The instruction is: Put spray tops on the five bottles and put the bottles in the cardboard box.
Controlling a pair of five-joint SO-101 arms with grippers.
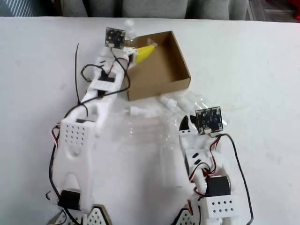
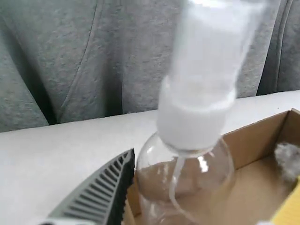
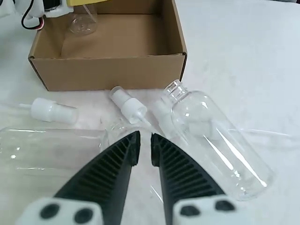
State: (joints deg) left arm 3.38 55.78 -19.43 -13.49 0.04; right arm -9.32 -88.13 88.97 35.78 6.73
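My left gripper (image 1: 137, 48) is open around a clear bottle (image 2: 185, 173) that carries a white spray top (image 2: 201, 93). The bottle stands upright just inside the far left corner of the cardboard box (image 1: 159, 70). My right gripper (image 3: 144, 140) hovers low over the table in front of the box, its black fingers shut with nothing between them. An uncapped clear bottle (image 3: 220, 136) lies beside it and another clear bottle (image 3: 51, 150) on its other side. Two loose spray tops (image 3: 49, 110) (image 3: 127, 104) lie between the bottles and the box.
The box floor (image 3: 122, 35) is bare apart from the bottle and a grey fluffy thing. Clear bottles (image 1: 150, 129) lie between the two arms. The white table (image 1: 253, 61) stretches right of the box. Grey fabric (image 2: 93, 56) hangs behind the far table edge.
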